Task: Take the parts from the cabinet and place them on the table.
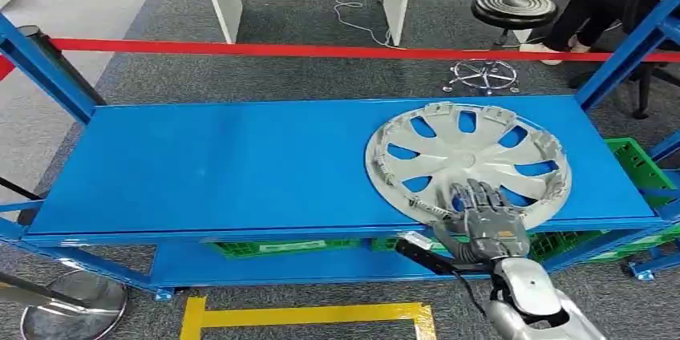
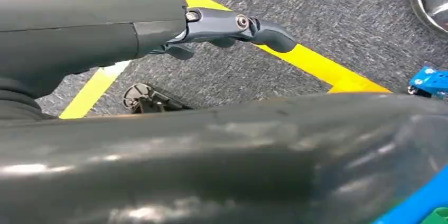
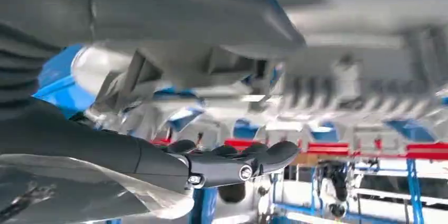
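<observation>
Blue shelf point(image 1: 240, 163): right hand point(image 1: 481, 224) fingers grasping hubcap point(image 1: 469, 159) rim; red tape point(image 1: 321, 50) behind; left hand point(image 2: 232, 28) fingers released.

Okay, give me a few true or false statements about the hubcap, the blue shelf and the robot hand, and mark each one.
1. The silver hubcap lies toward the right end of the blue shelf. True.
2. The right robot hand is at the hubcap's near rim, fingers on top. True.
3. The hubcap stands upright on its edge. False: it lies flat.
4. A yellow barrier tape runs behind the shelf. False: the tape is red.
5. Green crates sit on the level below. True.
</observation>
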You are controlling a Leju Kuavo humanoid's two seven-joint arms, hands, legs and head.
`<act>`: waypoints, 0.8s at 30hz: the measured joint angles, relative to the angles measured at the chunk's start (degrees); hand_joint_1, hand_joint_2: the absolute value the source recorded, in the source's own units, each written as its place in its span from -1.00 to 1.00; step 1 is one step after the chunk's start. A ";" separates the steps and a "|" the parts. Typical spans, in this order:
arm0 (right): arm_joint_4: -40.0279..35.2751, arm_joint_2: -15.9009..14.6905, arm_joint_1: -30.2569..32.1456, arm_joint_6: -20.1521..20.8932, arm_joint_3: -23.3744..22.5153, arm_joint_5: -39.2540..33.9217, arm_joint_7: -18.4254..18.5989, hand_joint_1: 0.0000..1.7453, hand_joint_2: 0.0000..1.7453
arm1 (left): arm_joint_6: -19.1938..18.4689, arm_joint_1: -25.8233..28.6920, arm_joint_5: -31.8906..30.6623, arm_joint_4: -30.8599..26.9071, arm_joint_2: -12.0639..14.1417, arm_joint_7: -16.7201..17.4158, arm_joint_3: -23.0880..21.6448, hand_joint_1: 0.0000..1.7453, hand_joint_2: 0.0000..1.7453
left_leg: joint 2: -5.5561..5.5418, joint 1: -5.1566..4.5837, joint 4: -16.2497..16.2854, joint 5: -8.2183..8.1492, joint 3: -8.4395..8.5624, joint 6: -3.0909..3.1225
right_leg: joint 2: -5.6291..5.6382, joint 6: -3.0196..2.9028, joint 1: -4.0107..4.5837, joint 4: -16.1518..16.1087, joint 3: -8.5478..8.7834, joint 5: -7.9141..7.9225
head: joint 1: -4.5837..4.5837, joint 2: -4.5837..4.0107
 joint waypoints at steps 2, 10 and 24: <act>-1.08 -0.94 0.57 -0.40 -0.15 0.51 0.61 -1.00 1.00 | -0.04 0.04 0.18 -0.02 0.00 0.00 0.00 -1.00 -1.00 | 0.00 0.00 0.00 0.00 0.00 0.00 | 0.00 0.00 0.00 0.00 0.00 0.00 | 0.00 0.00; -4.70 -4.55 3.89 0.48 -1.05 -2.22 2.45 -1.00 1.00 | -0.44 0.13 0.72 -0.17 -0.02 0.46 0.20 -1.00 -1.00 | 0.00 0.00 0.00 -0.01 -0.02 0.00 | 0.01 0.00 0.00 -0.01 -0.03 0.00 | 0.00 0.00; -2.06 -6.34 3.02 2.51 0.04 -10.40 0.17 -1.00 1.00 | -0.39 0.09 0.22 -0.22 0.04 0.46 0.22 -1.00 -1.00 | 0.01 0.00 0.00 -0.01 0.06 0.00 | 0.04 0.01 0.01 -0.01 0.04 0.01 | 0.02 0.00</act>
